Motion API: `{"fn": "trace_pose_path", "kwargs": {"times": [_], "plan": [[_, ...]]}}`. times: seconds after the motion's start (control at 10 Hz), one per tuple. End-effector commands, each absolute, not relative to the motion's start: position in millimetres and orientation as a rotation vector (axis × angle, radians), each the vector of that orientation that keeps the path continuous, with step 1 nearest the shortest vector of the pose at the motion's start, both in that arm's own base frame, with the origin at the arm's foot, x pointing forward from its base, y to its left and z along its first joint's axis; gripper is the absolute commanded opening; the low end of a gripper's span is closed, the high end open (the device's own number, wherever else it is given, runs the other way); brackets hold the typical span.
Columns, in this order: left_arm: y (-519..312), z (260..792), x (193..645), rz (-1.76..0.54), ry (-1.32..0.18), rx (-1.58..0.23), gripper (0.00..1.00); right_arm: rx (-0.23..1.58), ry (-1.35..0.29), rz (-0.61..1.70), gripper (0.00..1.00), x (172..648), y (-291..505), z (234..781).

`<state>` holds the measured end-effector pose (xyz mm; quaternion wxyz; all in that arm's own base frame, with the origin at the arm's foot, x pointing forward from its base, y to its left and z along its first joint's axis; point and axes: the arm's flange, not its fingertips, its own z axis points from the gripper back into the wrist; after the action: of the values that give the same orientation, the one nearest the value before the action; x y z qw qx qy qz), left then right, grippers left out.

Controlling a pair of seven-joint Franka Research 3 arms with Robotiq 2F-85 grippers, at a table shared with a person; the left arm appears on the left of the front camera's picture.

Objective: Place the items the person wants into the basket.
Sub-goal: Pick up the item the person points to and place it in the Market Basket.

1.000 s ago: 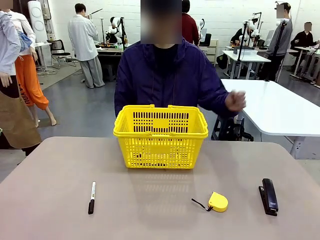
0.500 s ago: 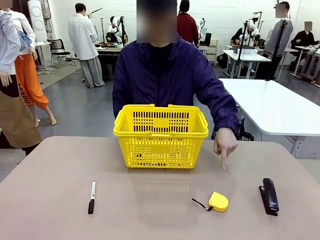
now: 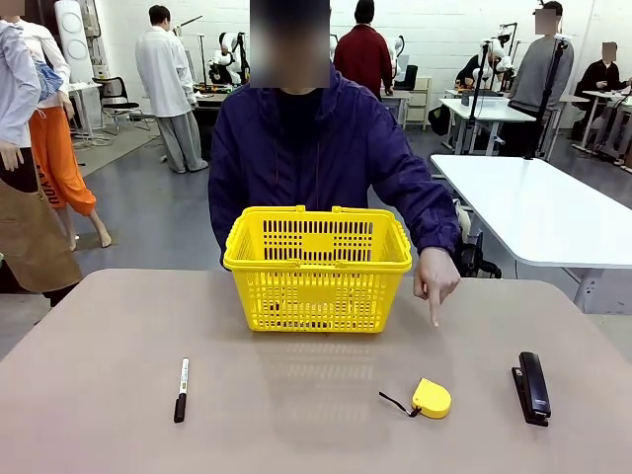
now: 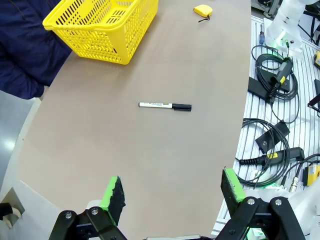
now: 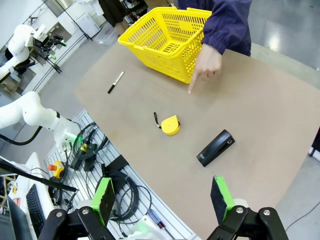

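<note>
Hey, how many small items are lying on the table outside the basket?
3: a marker at the left, a tape measure right of centre, a stapler far right. The basket may hide more.

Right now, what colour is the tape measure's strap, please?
Black, on the small yellow tape measure; clearest in the right wrist view.
</note>
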<state>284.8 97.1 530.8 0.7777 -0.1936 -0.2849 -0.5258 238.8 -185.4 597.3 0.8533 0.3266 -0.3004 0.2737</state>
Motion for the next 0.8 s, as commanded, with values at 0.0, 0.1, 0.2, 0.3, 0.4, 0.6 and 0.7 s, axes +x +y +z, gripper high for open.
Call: {"fn": "trace_pose_path", "kwargs": {"times": [0.0, 0.1, 0.2, 0.3, 0.4, 0.6, 0.7], "plan": [[98, 530, 285, -1.140, -0.632, -0.432, 1.00, 0.714, -0.659, 0.592, 1.00, 240, -185, 597], [98, 530, 285, -1.140, -0.632, -0.432, 1.00, 0.714, -0.659, 0.592, 1.00, 240, -185, 597], [97, 531, 285, -1.137, -0.616, -0.419, 1.00, 0.714, -0.659, 0.592, 1.00, 240, -185, 597], [103, 538, 283, -1.158, -0.653, -0.448, 1.00, 0.714, -0.659, 0.592, 1.00, 240, -185, 597], [112, 546, 290, -1.155, -0.678, -0.513, 1.00, 0.714, -0.659, 0.592, 1.00, 240, -185, 597], [118, 548, 284, -1.147, -0.763, -0.620, 1.00, 0.714, -0.659, 0.592, 1.00, 240, -185, 597], [121, 549, 287, -1.146, -0.761, -0.618, 1.00, 0.687, -0.632, 0.576, 1.00, 239, -185, 597]]}}
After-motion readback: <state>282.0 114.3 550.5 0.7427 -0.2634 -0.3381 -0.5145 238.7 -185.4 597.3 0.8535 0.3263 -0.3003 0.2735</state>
